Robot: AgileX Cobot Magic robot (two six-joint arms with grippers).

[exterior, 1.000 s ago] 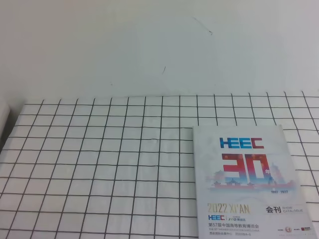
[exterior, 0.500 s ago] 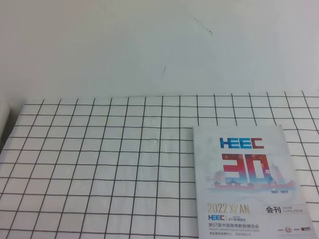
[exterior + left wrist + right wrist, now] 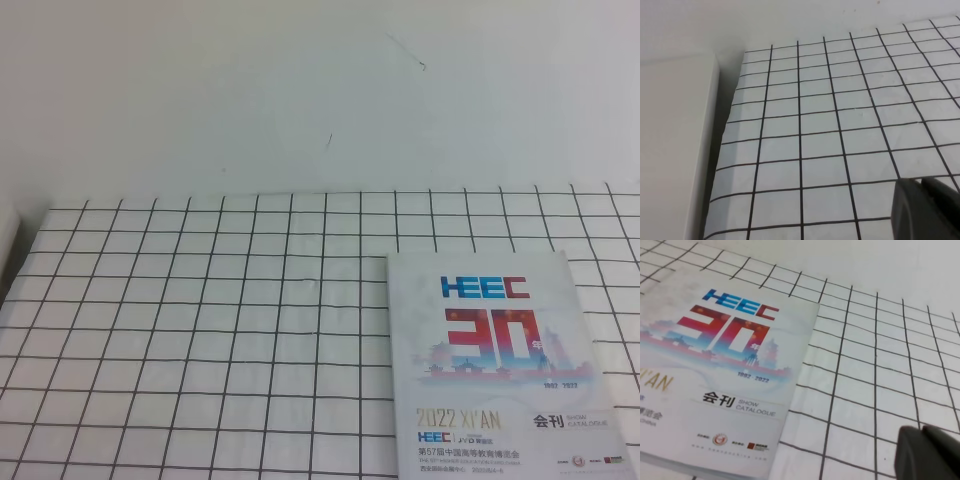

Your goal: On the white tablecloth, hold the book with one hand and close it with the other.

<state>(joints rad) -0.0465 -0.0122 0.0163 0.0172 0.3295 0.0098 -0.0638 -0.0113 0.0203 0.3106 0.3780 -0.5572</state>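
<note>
— Where's the book [image 3: 498, 365] right now?

— Lying flat on the white tablecloth [image 3: 200, 320], over on the right side of the high view, near the front edge. It's shut, front cover facing up: blue "HEEC" at the top, the big red-and-blue "30" under it, gold "2022 XI'AN" lower down. Its bottom edge runs out of the frame.

— Any arm on it?

— None in the high view. Nothing touches the book there; the cloth to its left shows only its black grid, with the plain white wall [image 3: 300, 90] behind.

— What about the wrist cameras?

— The right wrist view has the book [image 3: 715, 375] filling the left half, cover up, its right edge lying across the grid squares. The right gripper [image 3: 927, 452] is just a dark corner at the bottom right, over the cloth [image 3: 875, 365] and apart from the book.

— Apart or together, those jaws?

— I cannot tell; too little of it shows. Same with the left gripper [image 3: 925, 210]: a dark lump at the bottom right of its view, over the cloth [image 3: 840, 115], and I cannot tell how it stands either.

— Anything else there?

— The cloth's left edge, and a pale flat surface [image 3: 675, 150] beside it.
</note>
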